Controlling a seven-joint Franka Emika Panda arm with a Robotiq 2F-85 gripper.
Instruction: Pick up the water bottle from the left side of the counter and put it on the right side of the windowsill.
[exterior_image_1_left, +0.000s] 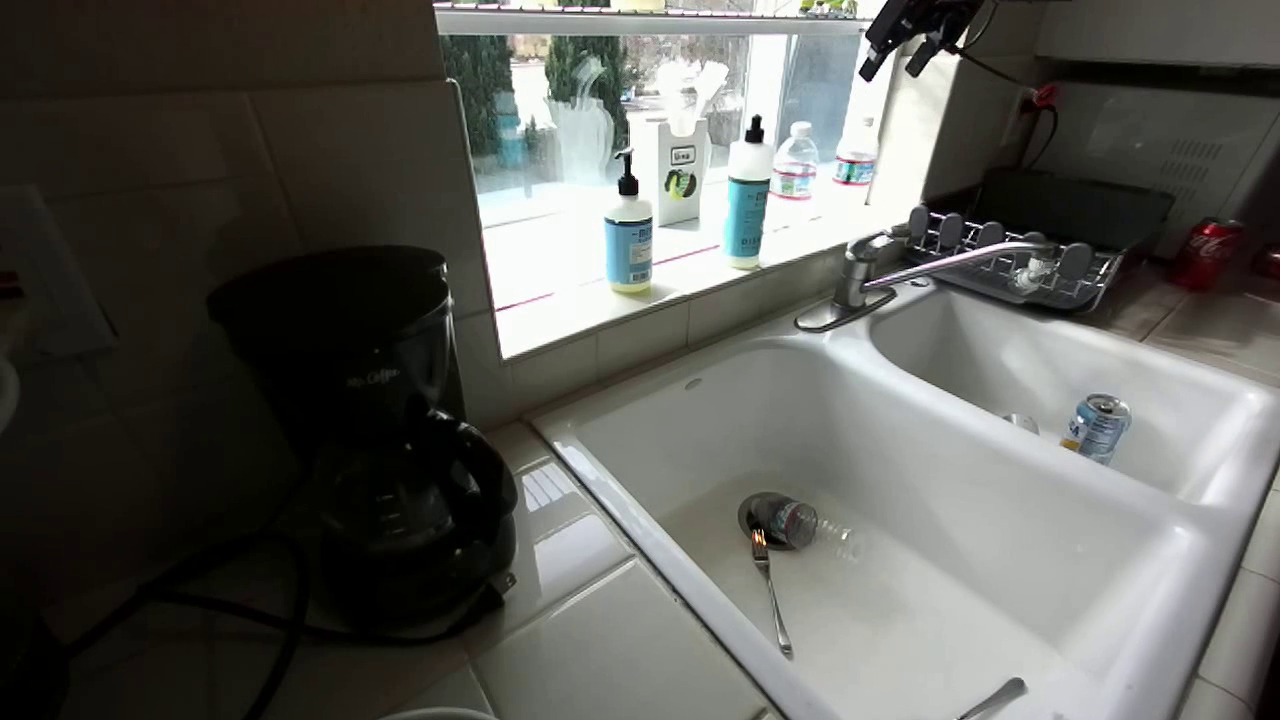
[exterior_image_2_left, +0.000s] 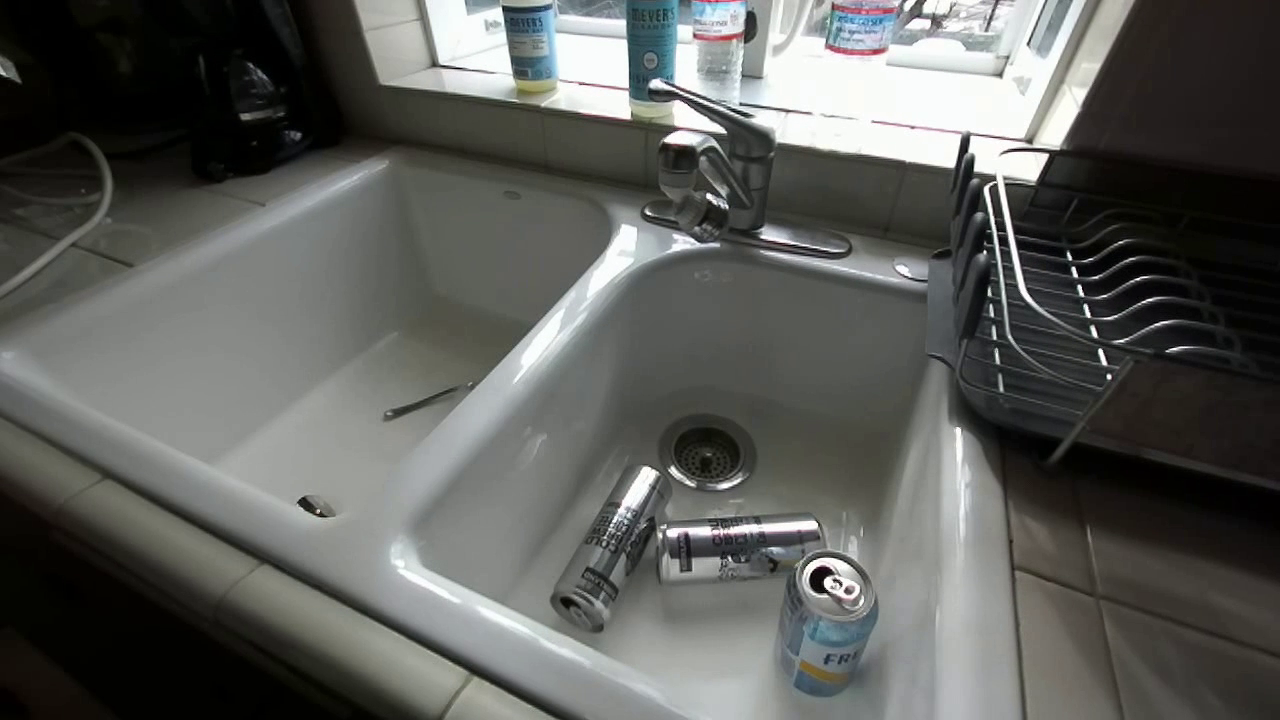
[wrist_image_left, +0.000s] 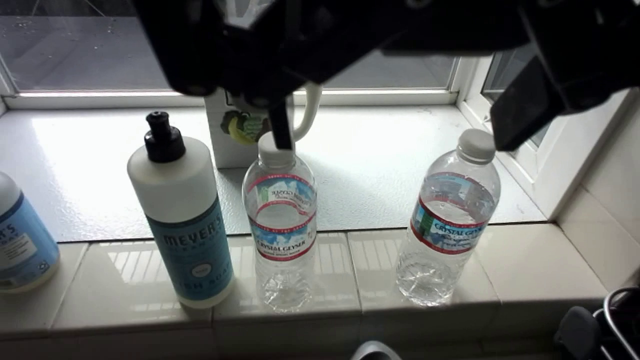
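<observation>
Two clear water bottles with white caps and red-blue labels stand upright on the windowsill (wrist_image_left: 330, 280). The left bottle (wrist_image_left: 283, 240) is beside a teal soap bottle. The right bottle (wrist_image_left: 447, 235) stands nearer the right window corner. Both bottles also show in both exterior views, the right one (exterior_image_1_left: 855, 165) (exterior_image_2_left: 860, 28) and the left one (exterior_image_1_left: 795, 170) (exterior_image_2_left: 718, 50). I cannot tell which is the task's bottle. My gripper (wrist_image_left: 394, 144) is open and empty, above the bottles; its fingers overlap both caps in the wrist view. It hangs high in an exterior view (exterior_image_1_left: 892, 66). The counter (exterior_image_1_left: 575, 610) is whitish tile.
Teal soap bottles (exterior_image_1_left: 747, 205) (exterior_image_1_left: 629, 245) and a white carton (exterior_image_1_left: 680, 165) stand on the sill. A faucet (exterior_image_2_left: 750, 170), dish rack (exterior_image_2_left: 1130, 300) and double sink (exterior_image_1_left: 660, 500) lie below. Cans (exterior_image_2_left: 828, 625) and a fork are in the sink.
</observation>
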